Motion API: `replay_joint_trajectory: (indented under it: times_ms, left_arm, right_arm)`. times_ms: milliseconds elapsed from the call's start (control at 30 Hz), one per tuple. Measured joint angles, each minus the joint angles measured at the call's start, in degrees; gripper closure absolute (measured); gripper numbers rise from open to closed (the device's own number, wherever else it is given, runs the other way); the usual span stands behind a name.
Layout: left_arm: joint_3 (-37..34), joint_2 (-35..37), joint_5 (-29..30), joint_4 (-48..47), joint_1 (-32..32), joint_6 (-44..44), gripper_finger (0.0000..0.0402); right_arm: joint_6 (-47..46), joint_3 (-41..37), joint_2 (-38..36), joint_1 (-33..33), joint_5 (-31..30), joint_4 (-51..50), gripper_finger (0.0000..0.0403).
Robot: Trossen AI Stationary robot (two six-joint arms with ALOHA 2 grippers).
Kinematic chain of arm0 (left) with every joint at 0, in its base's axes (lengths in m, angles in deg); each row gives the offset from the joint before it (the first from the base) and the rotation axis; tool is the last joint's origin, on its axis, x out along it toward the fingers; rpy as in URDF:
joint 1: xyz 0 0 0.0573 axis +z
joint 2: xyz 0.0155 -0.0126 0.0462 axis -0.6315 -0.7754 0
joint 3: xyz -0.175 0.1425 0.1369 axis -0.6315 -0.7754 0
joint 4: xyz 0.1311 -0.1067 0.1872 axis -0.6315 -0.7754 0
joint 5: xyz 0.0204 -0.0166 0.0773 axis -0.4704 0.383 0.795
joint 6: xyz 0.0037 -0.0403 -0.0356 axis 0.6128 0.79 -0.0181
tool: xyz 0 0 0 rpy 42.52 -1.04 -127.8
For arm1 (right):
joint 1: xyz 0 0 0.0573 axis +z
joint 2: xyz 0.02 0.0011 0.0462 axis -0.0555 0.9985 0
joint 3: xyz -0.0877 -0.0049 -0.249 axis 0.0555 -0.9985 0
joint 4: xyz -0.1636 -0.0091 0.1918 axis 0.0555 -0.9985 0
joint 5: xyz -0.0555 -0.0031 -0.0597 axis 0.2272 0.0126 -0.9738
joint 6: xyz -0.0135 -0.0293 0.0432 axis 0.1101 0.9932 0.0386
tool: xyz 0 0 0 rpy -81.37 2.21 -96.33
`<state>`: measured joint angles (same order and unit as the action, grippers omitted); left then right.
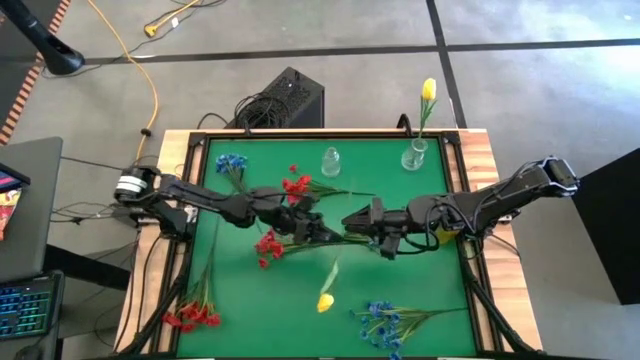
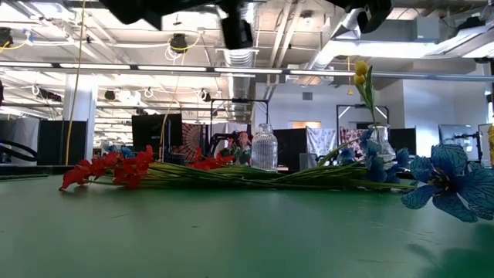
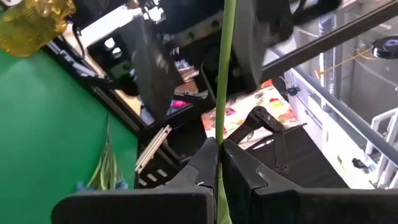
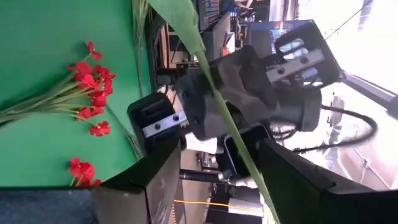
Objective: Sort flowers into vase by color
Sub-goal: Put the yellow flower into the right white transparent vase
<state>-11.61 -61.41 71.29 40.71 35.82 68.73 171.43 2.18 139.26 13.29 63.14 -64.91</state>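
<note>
My left gripper (image 1: 335,234) is at mid-table, shut on a thin green flower stem (image 3: 222,74). The stem seems to belong to a yellow flower. It runs on between the open fingers of my right gripper (image 4: 217,149), which faces the left one closely; I see no touch there. One yellow flower (image 1: 428,90) stands in the far right vase (image 1: 415,155). The other vase (image 1: 330,160) is empty. Lying on the green mat are red sprays and blue sprays. My left gripper pinches the bare green stem (image 3: 219,146) between its two fingers, at their free ends. The fingers come level from the table's left. The stem runs crosswise over their tips, between the table's near and far sides, lifted clear of the mat.
Both vases stand near the mat's far edge. Loose sprays lie at the far left, near left and near right of the mat. A black box (image 1: 290,95) and cables sit on the floor beyond the table. The mat's near middle (image 1: 270,310) has free room.
</note>
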Motion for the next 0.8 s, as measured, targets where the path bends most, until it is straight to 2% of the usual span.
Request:
replay_joint_trajectory:
  times_ms: [133, 300, 800]
  left_arm:
    - [2.8, -2.1, -0.4, -1.0, 1.1, 0.1, 0.0401]
    - [3.1, -2.2, 0.9, -1.9, 1.8, 0.6, 0.0401]
    - [3.1, -2.1, 2.3, -3.5, 1.9, 0.5, 0.0401]
  right_arm:
    - [3.0, 0.0, 0.0, 1.1, -2.8, 0.3, 0.0159]
    - [6.0, 0.0, 0.0, 2.4, -8.2, 0.7, 0.0172]
    - [5.9, 0.0, 0.0, 1.4, -9.7, -3.0, 0.0328]
